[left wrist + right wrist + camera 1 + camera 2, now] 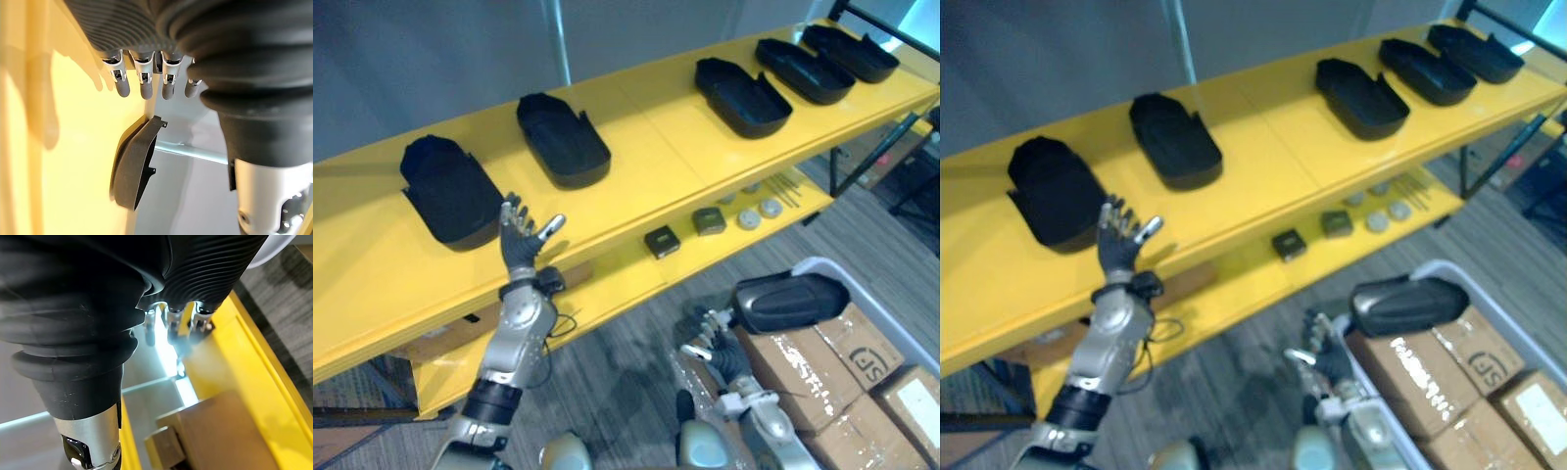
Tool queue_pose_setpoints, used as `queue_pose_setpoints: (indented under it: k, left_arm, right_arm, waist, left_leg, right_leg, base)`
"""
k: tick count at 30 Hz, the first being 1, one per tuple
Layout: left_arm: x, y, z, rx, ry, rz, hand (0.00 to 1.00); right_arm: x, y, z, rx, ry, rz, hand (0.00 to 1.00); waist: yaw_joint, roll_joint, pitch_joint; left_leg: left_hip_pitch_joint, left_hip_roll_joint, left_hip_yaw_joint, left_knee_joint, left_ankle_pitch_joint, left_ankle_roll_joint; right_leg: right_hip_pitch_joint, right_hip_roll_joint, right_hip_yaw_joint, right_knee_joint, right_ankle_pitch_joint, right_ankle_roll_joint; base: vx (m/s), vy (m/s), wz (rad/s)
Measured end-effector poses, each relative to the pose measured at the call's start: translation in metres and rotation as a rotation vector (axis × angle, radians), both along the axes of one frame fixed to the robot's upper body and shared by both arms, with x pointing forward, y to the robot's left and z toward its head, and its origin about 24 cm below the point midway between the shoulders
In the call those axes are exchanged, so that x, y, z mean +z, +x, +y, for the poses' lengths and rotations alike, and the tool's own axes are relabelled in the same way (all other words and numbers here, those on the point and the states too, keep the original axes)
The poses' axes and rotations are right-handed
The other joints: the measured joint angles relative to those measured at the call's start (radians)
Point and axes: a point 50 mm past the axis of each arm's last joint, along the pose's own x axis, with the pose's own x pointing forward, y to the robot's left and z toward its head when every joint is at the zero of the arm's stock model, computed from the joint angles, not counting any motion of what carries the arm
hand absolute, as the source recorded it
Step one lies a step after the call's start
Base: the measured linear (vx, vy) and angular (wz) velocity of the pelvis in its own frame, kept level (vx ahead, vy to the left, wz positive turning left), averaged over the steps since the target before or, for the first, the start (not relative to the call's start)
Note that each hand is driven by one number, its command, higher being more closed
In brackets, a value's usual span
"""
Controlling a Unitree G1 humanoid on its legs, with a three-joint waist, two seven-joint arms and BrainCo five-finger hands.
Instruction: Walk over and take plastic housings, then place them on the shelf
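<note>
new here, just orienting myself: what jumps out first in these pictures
A bright yellow shelf carries five black plastic housings in a row. The left robot hand is raised open at its front edge, and a sixth housing lies on cardboard boxes at lower right.

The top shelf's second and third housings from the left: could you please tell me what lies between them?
Nothing: in both eye views the yellow shelf is bare between the second housing and the third housing.

The left hand and right hand have dark ribbed covers, silver dark-tipped fingers.
</note>
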Motion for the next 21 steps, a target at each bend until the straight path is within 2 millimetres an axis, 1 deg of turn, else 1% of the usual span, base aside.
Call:
queue_pose_setpoints:
  k: [3,7,9,11,13,14,17,21]
  left_arm:
    - [-0.003,0.007,0.012,0.030,-0.003,0.032,0.00]
    - [-0.004,0.008,0.017,0.005,-0.018,0.037,0.00]
    - [-0.004,0.010,0.020,-0.009,-0.032,0.041,0.00]
    - [0.002,0.018,0.023,-0.019,-0.018,0.038,0.00]
    - [0.003,0.022,0.028,-0.005,-0.029,0.037,0.00]
    - [0.004,0.023,0.032,-0.004,-0.062,0.035,0.00]
    - [0.005,0.026,0.040,0.000,-0.036,0.045,0.00]
    - [0.011,0.031,0.041,0.020,-0.035,0.039,0.00]
  right_arm:
    - [0.001,0.000,-0.001,0.001,-0.002,-0.007,0.00]
    - [0.001,0.000,-0.001,0.010,-0.006,-0.009,0.00]
    - [0.002,0.001,-0.001,0.023,-0.006,-0.016,0.00]
    - [0.003,0.003,-0.002,0.030,-0.011,-0.024,0.00]
    - [0.003,0.003,-0.003,0.033,-0.016,-0.024,0.00]
    - [0.003,0.003,-0.004,0.035,-0.019,-0.024,0.00]
    - [0.004,0.003,-0.004,0.036,-0.020,-0.026,0.00]
    - [0.003,0.003,-0.004,0.035,-0.021,-0.023,0.00]
  waist:
    - [0.000,0.001,0.001]
    - [0.000,0.001,0.002]
    - [-0.001,0.001,0.013]
    - [-0.003,0.001,0.031]
    - [-0.005,0.001,0.031]
    - [-0.012,0.001,0.031]
    - [-0.026,0.002,0.032]
    - [-0.027,0.010,0.037]
  left_leg:
    - [0.002,0.000,0.004,-0.001,0.000,0.000]
    - [0.009,0.000,0.012,-0.003,0.000,0.000]
    - [0.017,0.000,0.019,-0.003,-0.002,-0.001]
    - [0.017,0.000,0.019,0.000,-0.002,0.000]
    - [0.015,0.001,0.023,0.000,-0.002,0.000]
    - [0.015,0.000,0.023,0.000,-0.002,0.000]
    - [0.015,0.000,0.024,0.000,-0.002,0.000]
    - [0.016,0.001,0.024,0.001,-0.003,-0.001]
  right_leg:
    - [-0.002,0.001,0.004,0.002,0.000,0.000]
    - [-0.004,0.001,0.013,0.005,0.000,0.000]
    - [-0.004,0.002,0.021,0.010,-0.001,-0.001]
    - [-0.006,0.001,0.022,0.014,-0.002,-0.003]
    - [-0.010,0.002,0.025,0.015,-0.002,-0.002]
    - [-0.010,0.002,0.025,0.015,-0.001,-0.001]
    - [-0.011,0.002,0.025,0.015,-0.001,-0.001]
    - [-0.011,0.002,0.026,0.015,-0.001,-0.001]
  base:
    - [0.00,0.032,-0.03]
    - [0.00,0.033,-0.07]
    - [-0.02,0.043,-0.11]
    - [-0.03,0.031,-0.01]
    - [-0.01,0.031,-0.03]
    - [0.00,0.033,-0.02]
    - [0.01,0.038,-0.01]
    - [0.00,0.037,-0.01]
